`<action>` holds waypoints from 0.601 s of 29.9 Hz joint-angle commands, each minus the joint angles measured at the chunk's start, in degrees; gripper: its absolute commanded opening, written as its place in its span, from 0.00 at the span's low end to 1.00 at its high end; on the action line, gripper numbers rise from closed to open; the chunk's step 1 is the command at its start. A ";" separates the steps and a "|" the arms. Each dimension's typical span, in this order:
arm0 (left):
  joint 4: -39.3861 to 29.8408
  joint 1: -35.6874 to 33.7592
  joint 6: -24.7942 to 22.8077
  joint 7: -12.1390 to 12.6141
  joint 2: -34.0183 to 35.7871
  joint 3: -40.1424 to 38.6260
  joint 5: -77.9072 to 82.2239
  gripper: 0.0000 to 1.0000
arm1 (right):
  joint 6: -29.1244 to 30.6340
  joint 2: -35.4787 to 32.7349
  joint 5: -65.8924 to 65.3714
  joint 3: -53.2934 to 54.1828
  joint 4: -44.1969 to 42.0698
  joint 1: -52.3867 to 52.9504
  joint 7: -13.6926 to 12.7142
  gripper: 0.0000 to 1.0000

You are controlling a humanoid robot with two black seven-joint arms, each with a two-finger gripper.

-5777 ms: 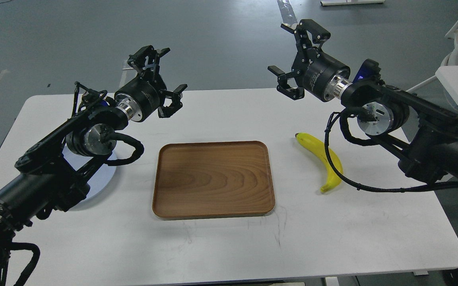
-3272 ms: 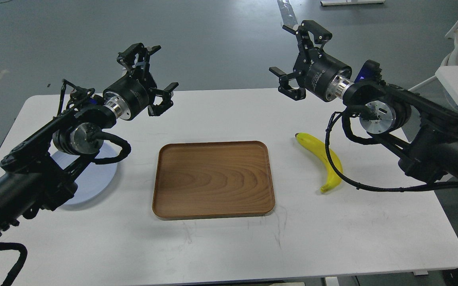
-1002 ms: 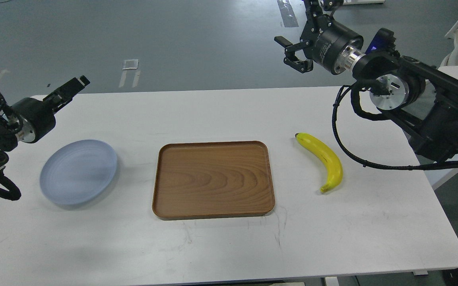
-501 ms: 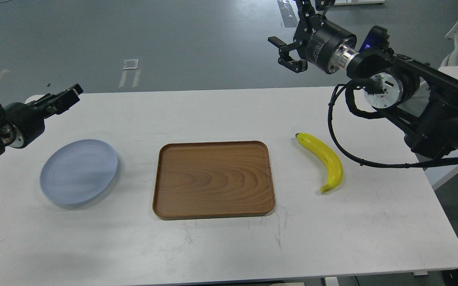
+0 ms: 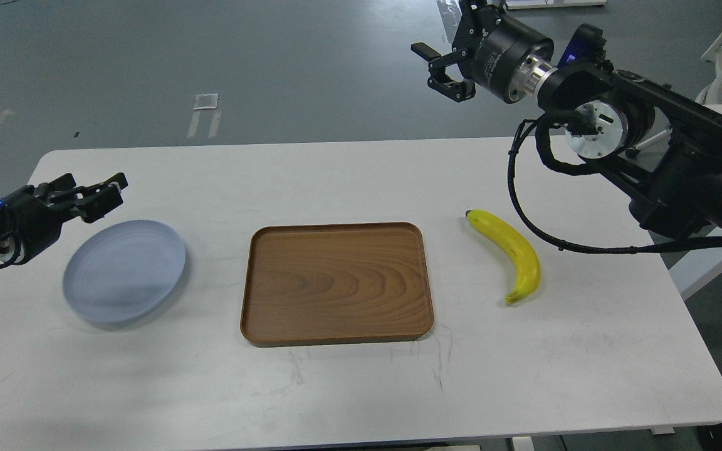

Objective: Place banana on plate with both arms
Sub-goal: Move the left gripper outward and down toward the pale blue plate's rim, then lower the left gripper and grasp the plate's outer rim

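1. The white table (image 5: 361,388) carries everything, and the main risk is distance: the banana (image 5: 511,250) lies on the right side and the pale blue-grey plate (image 5: 124,270) on the left, well apart.
2. The brown wooden tray (image 5: 336,282) sits between them. Its size and central spot could draw a mistaken drop there instead of on the plate.
3. The right arm (image 5: 649,150) hangs high above the far table edge. Its looped black cable (image 5: 524,207) droops near the banana's stem end and, in my judgement, could brush and roll the fruit as the arm descends.
4. The plate is shallow with a low rim, so a curved banana released off-centre may slide out.
5. The banana rests flat and untouched; a pinch near one tip would likely let it swing.
6. The right gripper (image 5: 445,59) is empty with its fingers spread apart.
7. The left gripper (image 5: 88,191) hovers just beyond the plate's far-left rim, holding nothing; its fingers look slightly parted. A low pass could nudge the plate.
8. Small white lettering on the right wrist housing is too small to read; no other brand or label is visible.
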 commanded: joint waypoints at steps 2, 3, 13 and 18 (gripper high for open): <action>-0.02 0.55 0.51 0.05 0.62 0.12 0.10 0.98 | 0.00 1.27 0.23 0.01 -0.57 1.58 -0.01 1.00; -0.02 0.81 0.51 0.05 0.89 0.12 0.10 0.98 | 0.00 1.80 0.23 0.01 -1.01 2.11 -0.01 1.00; 0.86 2.84 0.43 -0.04 1.68 0.29 -1.04 0.98 | 0.00 5.06 0.32 0.01 -2.95 3.96 -0.01 1.00; 2.79 4.94 0.34 -1.09 0.89 0.38 -1.04 0.98 | 0.00 5.06 0.32 0.01 -2.95 4.13 -0.01 1.00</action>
